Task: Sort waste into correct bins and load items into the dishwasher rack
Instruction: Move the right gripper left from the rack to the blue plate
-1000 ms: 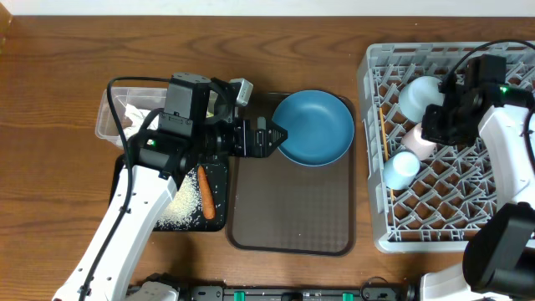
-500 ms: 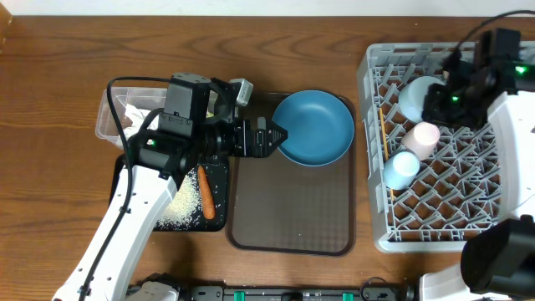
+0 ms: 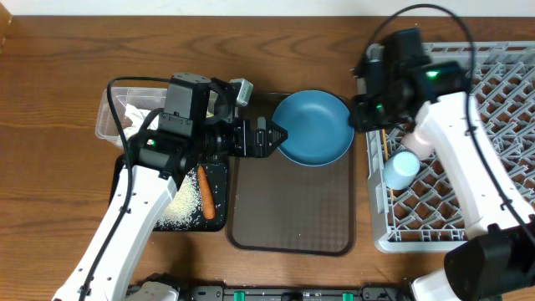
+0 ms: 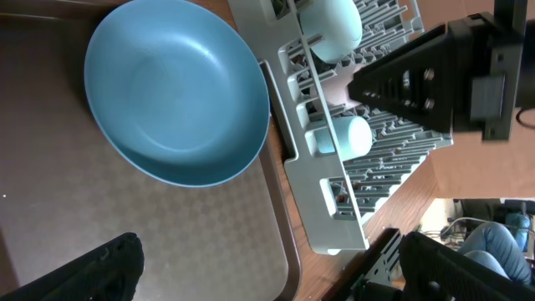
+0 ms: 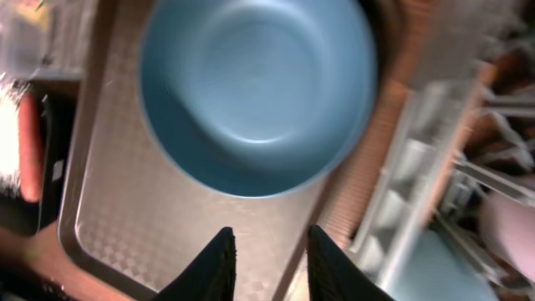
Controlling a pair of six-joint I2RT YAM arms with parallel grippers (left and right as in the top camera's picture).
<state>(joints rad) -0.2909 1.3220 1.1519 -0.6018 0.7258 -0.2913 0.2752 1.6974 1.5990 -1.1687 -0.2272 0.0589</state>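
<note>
Plate [image 3: 313, 127], medium blue, lies on the brown tray [image 3: 288, 219]. At its left rim I see my left gripper [image 3: 274, 138], fingers wide apart, holding nothing. My right gripper [image 5: 266, 266] hangs near its right rim, fingers a little apart, empty. Right of the plate stands the rack [image 3: 376, 219], with a light blue cup [image 3: 401, 167] inside.

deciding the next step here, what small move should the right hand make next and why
Probably lower the right hand onto the rack-side rim of the medium blue plate and close. Its fingers stand apart and empty near that edge, the plate lies on the brown tray outside the rack, and the left hand hovers open at the opposite side.
</note>
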